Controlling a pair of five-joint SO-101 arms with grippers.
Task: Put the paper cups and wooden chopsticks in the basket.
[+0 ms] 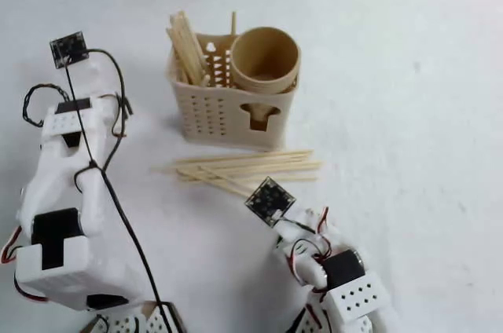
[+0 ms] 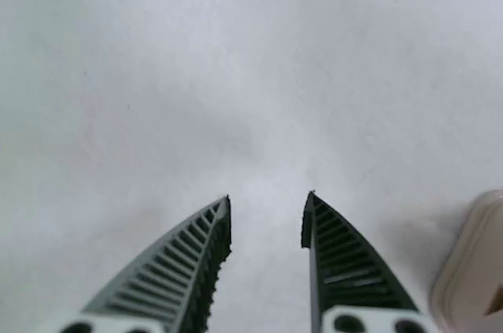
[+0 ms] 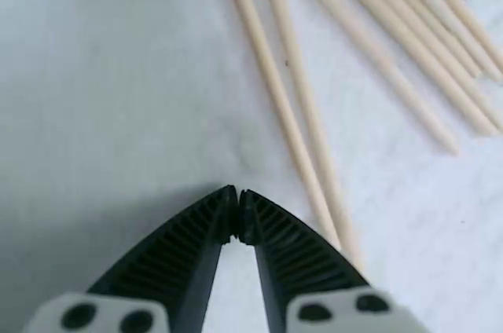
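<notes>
In the high view, a beige perforated basket (image 1: 228,113) stands on the white table (image 1: 409,113) with a paper cup (image 1: 265,58) and a bundle of upright chopsticks (image 1: 187,44) inside it. Loose chopsticks (image 1: 251,165) lie flat on the table just in front of it, between the basket and the right arm (image 1: 334,266). The left arm (image 1: 63,192) sits well to the basket's side. In the left wrist view, the left gripper (image 2: 269,198) hangs over bare table, its jaws partly spread and holding nothing, with a basket corner at the frame edge. In the right wrist view, the right gripper (image 3: 236,193) has its tips pressed together on nothing, just beside the nearest loose chopsticks.
</notes>
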